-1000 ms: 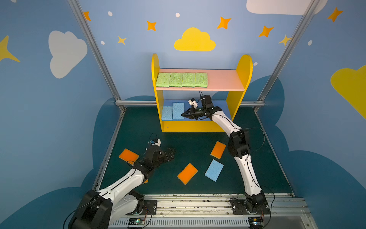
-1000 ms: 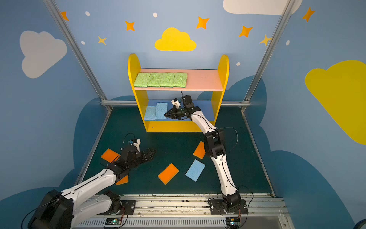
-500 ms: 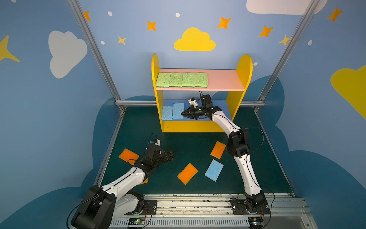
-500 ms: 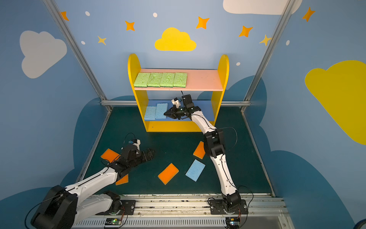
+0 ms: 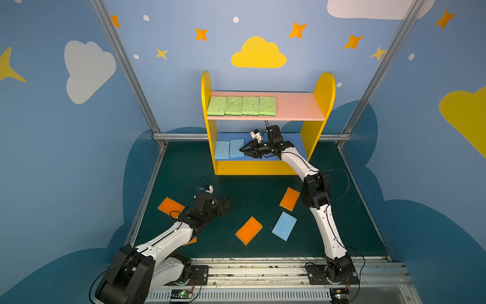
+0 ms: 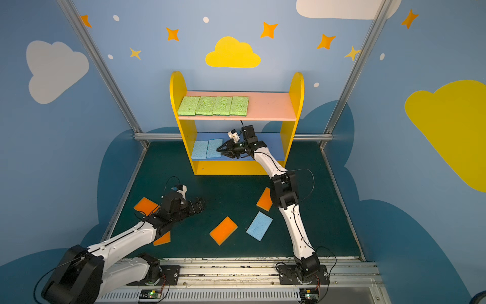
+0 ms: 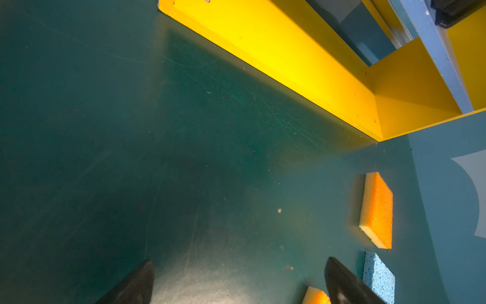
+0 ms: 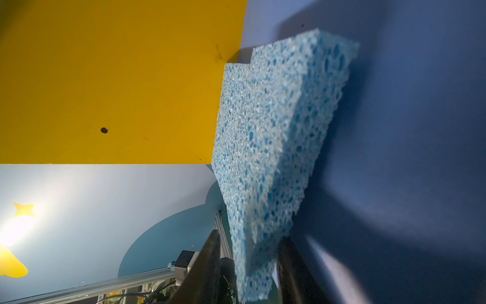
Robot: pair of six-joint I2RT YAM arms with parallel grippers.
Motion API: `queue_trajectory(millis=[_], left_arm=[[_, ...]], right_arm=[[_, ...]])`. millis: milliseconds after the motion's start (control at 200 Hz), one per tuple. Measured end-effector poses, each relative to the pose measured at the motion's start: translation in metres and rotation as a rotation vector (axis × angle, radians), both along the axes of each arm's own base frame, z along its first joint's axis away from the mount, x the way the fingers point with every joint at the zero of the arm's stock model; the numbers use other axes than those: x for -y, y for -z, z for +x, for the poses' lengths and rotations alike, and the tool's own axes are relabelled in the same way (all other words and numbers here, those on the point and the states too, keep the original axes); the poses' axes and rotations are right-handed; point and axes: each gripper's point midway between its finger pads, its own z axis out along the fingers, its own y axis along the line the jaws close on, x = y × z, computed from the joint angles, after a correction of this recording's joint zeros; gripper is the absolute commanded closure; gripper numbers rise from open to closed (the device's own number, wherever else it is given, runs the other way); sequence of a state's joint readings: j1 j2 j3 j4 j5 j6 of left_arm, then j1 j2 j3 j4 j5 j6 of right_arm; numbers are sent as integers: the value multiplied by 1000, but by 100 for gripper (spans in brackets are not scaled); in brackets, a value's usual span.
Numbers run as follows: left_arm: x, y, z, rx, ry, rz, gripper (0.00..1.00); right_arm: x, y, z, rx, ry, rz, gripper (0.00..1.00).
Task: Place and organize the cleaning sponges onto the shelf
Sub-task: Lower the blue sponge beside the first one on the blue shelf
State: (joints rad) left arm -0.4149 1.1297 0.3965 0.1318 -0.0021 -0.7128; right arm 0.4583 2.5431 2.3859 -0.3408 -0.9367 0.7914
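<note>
The shelf (image 5: 319, 105) stands at the back, with several green sponges (image 5: 242, 105) in a row on its pink board. One blue sponge (image 5: 222, 150) lies flat on the blue board. A second blue sponge (image 5: 236, 148) leans beside it, its near end between the fingers of my right gripper (image 5: 243, 150). In the right wrist view that sponge (image 8: 276, 131) sits between parted jaws, with a gap on one side. My left gripper (image 5: 224, 206) hovers open and empty over the mat (image 7: 131, 158). Orange sponges (image 5: 249, 230) (image 5: 289, 199) (image 5: 171, 206) and a blue one (image 5: 284, 225) lie on the floor.
Another orange sponge (image 6: 162, 239) peeks out from under my left forearm. The shelf's yellow base (image 7: 263, 47) runs ahead of the left gripper (image 7: 239, 260). Metal frame posts (image 5: 126, 71) and blue walls close in the mat on three sides.
The right gripper's jaws have parted around the blue sponge on the blue board. The left arm has hardly moved.
</note>
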Motion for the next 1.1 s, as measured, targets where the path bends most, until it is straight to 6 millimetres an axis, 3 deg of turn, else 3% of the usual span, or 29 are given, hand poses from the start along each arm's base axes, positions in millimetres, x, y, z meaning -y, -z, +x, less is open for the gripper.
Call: queue_trajectory(millis=[275, 706, 791, 1031, 1101], left_arm=[[0, -7, 0, 20, 0, -12, 0], [0, -22, -6, 42, 1, -39, 0], [0, -25, -7, 46, 4, -42, 0], [0, -27, -10, 46, 11, -50, 0], [1, -26, -10, 42, 12, -52, 1]], right_arm=[[14, -6, -3, 62, 30, -60, 35], [57, -7, -12, 69, 119, -173, 32], [62, -6, -15, 61, 126, -179, 37], [63, -6, -13, 41, 144, -156, 73], [59, -10, -12, 44, 144, -142, 79]])
